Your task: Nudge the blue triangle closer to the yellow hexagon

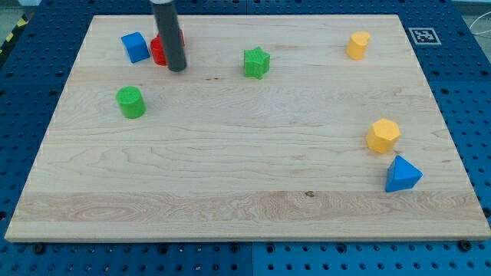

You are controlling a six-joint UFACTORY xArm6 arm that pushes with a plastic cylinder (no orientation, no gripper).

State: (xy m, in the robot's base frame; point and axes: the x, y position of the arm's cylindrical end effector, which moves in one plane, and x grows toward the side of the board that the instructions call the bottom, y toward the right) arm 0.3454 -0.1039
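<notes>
The blue triangle [402, 175] lies near the view's right edge, low on the wooden board [245, 222]. The yellow hexagon [382, 136] sits just above it and slightly to the left, a small gap between them. My tip [177, 68] is far away at the view's upper left, right beside a red block [159, 50] that the rod partly hides. The tip touches neither the triangle nor the hexagon.
A blue cube [134, 47] sits left of the red block. A green cylinder [130, 102] lies below them. A green star [257, 63] is at top centre. A second yellow block [357, 45] is at the upper right. A marker tag [423, 35] sits off the board's top right corner.
</notes>
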